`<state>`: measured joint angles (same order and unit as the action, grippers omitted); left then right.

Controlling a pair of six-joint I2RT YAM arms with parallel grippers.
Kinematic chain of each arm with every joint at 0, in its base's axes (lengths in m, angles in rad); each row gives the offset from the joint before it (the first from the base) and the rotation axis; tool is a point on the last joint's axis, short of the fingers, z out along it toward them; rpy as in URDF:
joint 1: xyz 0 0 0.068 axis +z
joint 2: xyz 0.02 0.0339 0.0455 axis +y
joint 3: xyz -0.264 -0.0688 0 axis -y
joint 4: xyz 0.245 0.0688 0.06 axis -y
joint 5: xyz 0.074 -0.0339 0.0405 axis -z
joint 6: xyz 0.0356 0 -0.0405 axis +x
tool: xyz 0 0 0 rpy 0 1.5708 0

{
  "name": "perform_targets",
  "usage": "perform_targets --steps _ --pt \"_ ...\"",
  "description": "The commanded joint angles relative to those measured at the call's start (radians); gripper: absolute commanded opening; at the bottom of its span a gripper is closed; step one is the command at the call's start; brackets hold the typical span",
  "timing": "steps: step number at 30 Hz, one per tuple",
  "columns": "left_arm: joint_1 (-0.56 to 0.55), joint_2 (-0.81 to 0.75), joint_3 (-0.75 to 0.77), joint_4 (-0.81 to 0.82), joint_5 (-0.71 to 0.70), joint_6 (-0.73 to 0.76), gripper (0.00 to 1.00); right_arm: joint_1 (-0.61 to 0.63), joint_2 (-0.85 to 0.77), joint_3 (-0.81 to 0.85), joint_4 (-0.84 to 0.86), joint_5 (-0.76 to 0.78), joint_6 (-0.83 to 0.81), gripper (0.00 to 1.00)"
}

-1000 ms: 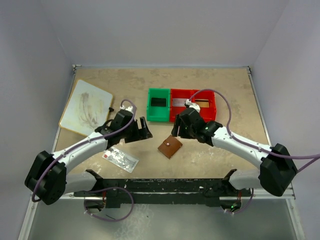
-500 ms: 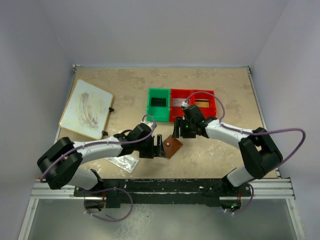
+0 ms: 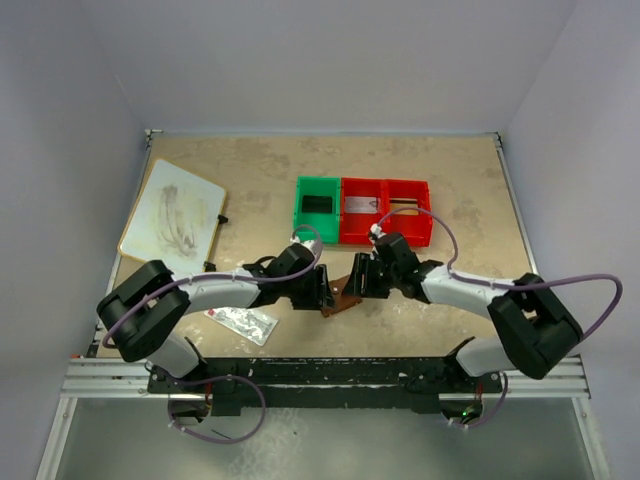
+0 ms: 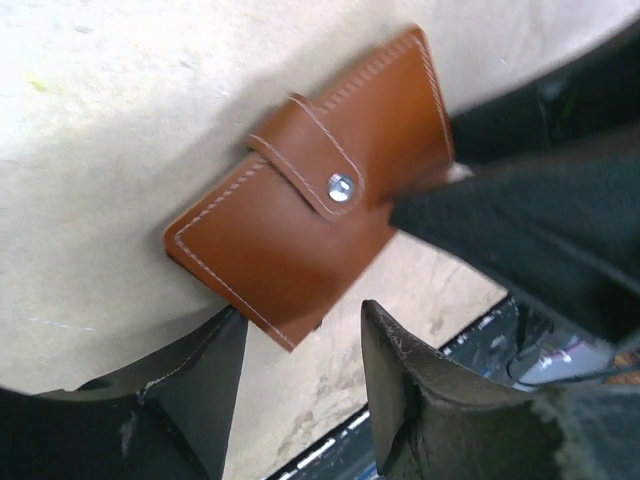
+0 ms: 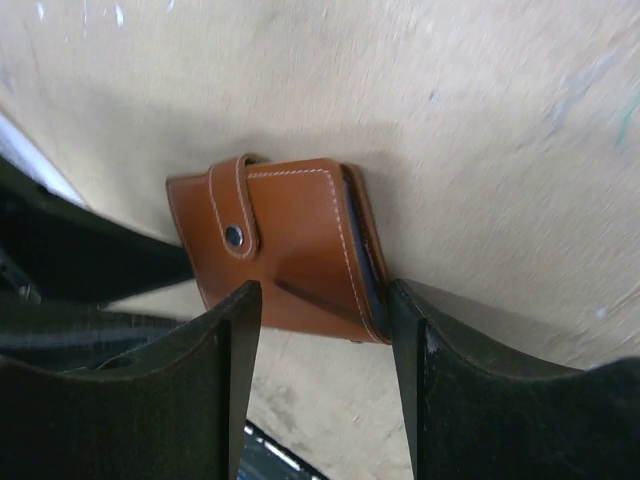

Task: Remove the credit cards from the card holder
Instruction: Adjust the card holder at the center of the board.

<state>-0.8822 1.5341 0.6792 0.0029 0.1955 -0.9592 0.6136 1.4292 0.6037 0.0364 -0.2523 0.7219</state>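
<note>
Holder (image 4: 300,230) tipped up from desk (image 4: 100,110), tab snapped shut; no cards showing. Judge task barely begun: you've unsnapping, unfolding, card pulling ahead. Smooth brown leather, white stitching, metal snap (image 4: 340,185), bluish lining (image 5: 363,240) at spine. Left hand (image 4: 300,312) half spread astride holder's corner, no grip. Right hand (image 5: 325,290) half spread over holder's spine side, none evident. Red bin (image 3: 385,239) beyond holder: grey flat (image 3: 358,206), tan flat (image 3: 403,207) inside, too small to name.

No readable text; red mark on the packet (image 3: 243,320) seems illegible.
</note>
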Motion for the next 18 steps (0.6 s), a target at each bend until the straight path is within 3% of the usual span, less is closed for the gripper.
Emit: perform_targets --steps 1,5,9,15,18 --pt "0.002 0.004 0.072 0.022 -0.093 0.020 0.45 0.088 -0.065 -0.093 0.108 -0.054 0.212 0.56" --pt "0.005 -0.012 0.133 -0.141 -0.257 0.083 0.43 0.165 -0.137 -0.161 0.111 -0.005 0.355 0.56" --pt "0.005 -0.010 0.174 -0.225 -0.353 0.179 0.41 0.223 -0.227 -0.236 0.233 -0.032 0.411 0.59" --pt "0.005 0.039 0.200 -0.171 -0.288 0.200 0.34 0.253 -0.253 -0.203 0.243 -0.025 0.376 0.61" --pt "0.005 0.036 0.206 -0.174 -0.311 0.188 0.33 0.253 -0.277 -0.170 0.125 0.073 0.384 0.60"
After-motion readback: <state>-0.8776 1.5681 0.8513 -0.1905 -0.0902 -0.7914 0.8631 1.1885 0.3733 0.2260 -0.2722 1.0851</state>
